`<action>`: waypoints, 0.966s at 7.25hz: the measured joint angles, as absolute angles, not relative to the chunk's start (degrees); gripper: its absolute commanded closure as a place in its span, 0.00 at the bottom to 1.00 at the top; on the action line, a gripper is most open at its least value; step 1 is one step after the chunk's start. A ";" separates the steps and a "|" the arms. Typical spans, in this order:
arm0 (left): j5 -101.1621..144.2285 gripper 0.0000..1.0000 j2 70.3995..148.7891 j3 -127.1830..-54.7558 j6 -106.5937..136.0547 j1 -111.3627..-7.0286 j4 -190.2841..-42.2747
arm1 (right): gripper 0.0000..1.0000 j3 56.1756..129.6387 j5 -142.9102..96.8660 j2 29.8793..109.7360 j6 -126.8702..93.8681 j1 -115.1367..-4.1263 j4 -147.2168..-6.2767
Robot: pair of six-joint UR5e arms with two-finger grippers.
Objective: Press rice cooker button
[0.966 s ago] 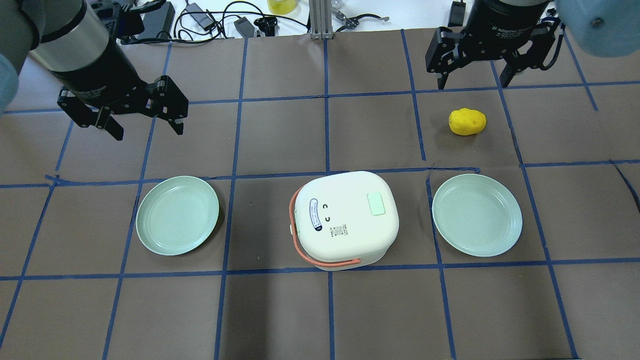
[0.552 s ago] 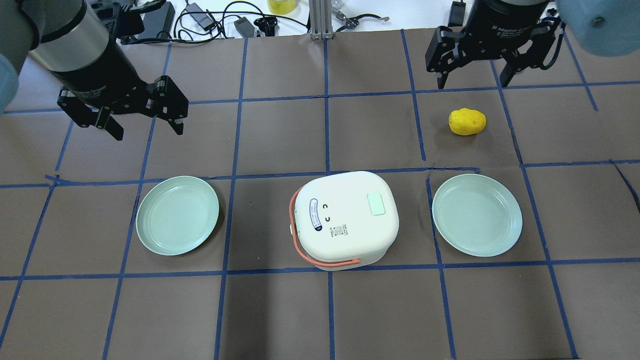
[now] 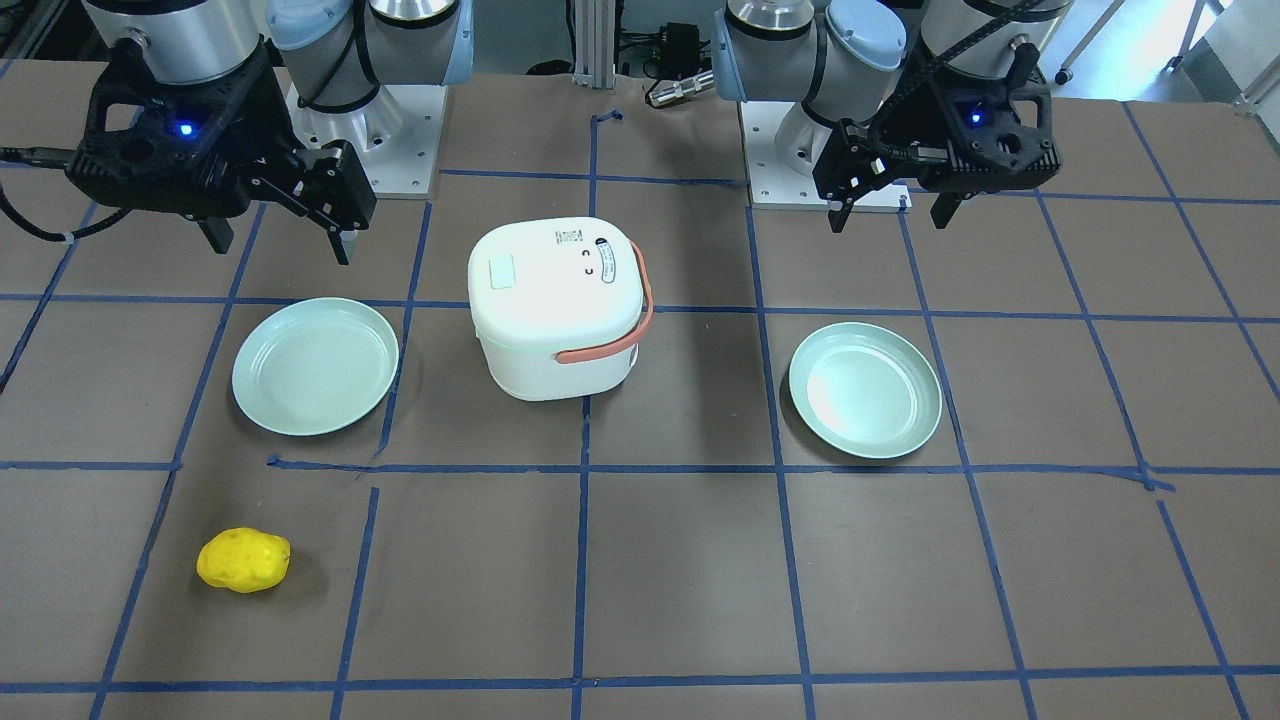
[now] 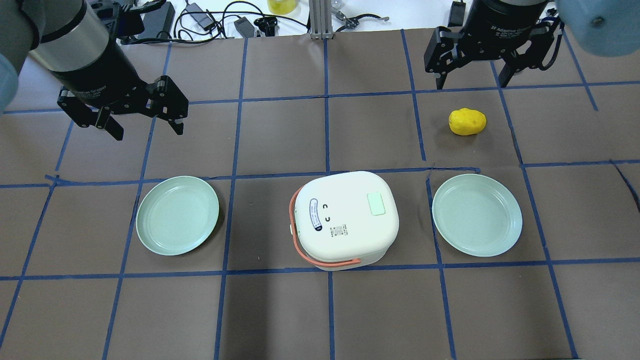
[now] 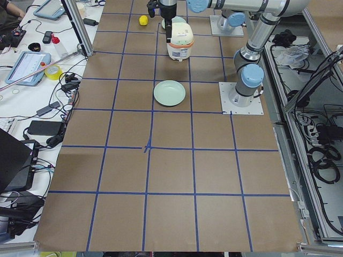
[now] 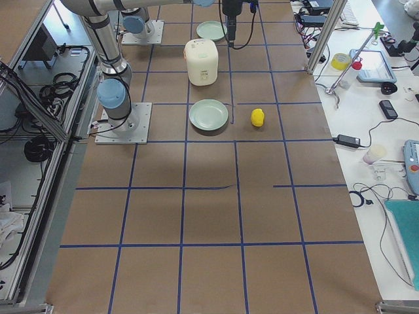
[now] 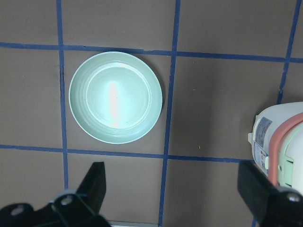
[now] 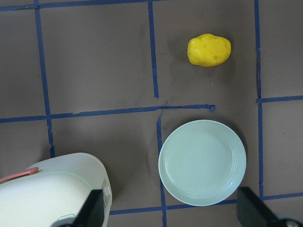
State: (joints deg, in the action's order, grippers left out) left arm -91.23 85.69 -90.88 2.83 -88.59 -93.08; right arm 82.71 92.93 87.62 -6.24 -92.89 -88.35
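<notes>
The white rice cooker (image 4: 345, 220) with an orange handle stands at the table's middle, lid shut. A pale green button (image 4: 376, 204) sits on its lid and also shows in the front view (image 3: 501, 272). My left gripper (image 4: 148, 131) is open and empty, hovering beyond the left plate, well away from the cooker. My right gripper (image 4: 472, 84) is open and empty near the far right, beyond a yellow potato-like object (image 4: 467, 121). The left wrist view catches the cooker's edge (image 7: 279, 142). The right wrist view shows its corner (image 8: 52, 194).
Two empty pale green plates flank the cooker, one on its left (image 4: 177, 215) and one on its right (image 4: 477, 215). Cables and small devices lie past the table's far edge (image 4: 210, 20). Blue tape lines grid the brown table.
</notes>
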 measured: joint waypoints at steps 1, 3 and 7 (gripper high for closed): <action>-91.23 0.00 85.69 -90.88 2.85 -88.60 -93.08 | 0.00 82.71 93.01 87.62 -6.24 -92.89 -88.31; -91.23 0.00 85.69 -90.88 2.82 -88.59 -93.07 | 0.00 82.71 93.07 87.63 -6.24 -92.90 -88.31; -91.23 0.00 85.69 -90.88 2.83 -88.59 -93.08 | 0.92 84.61 92.49 88.18 -6.70 -93.60 -88.25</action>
